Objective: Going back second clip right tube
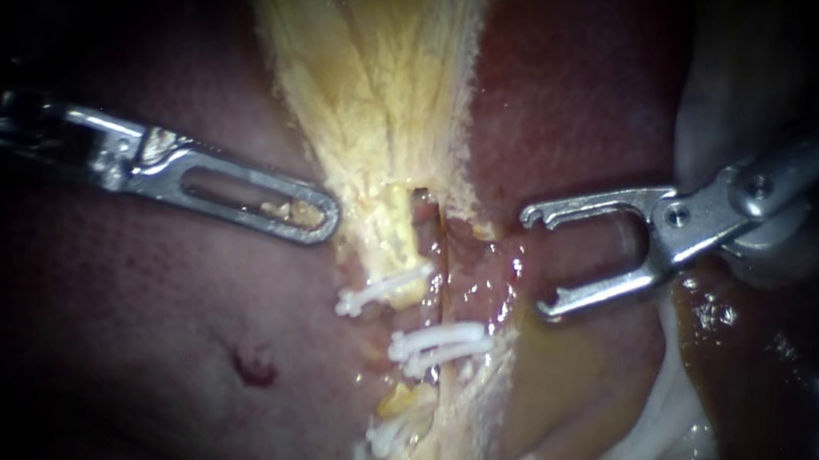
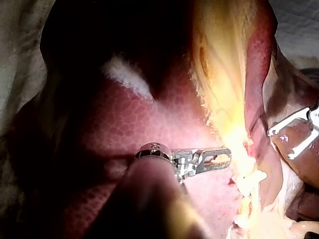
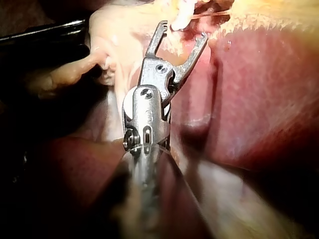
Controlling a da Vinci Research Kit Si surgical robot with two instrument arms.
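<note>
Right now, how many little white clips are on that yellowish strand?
3 along the strand: an upper clip, a middle clip and a lower clip. The middle one shows two bars, possibly two clips; tissue may hide others.

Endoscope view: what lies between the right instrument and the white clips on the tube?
Only bare, wet reddish tissue; the right instrument stands clear of the white clips. The endoscope view shows it.
</note>
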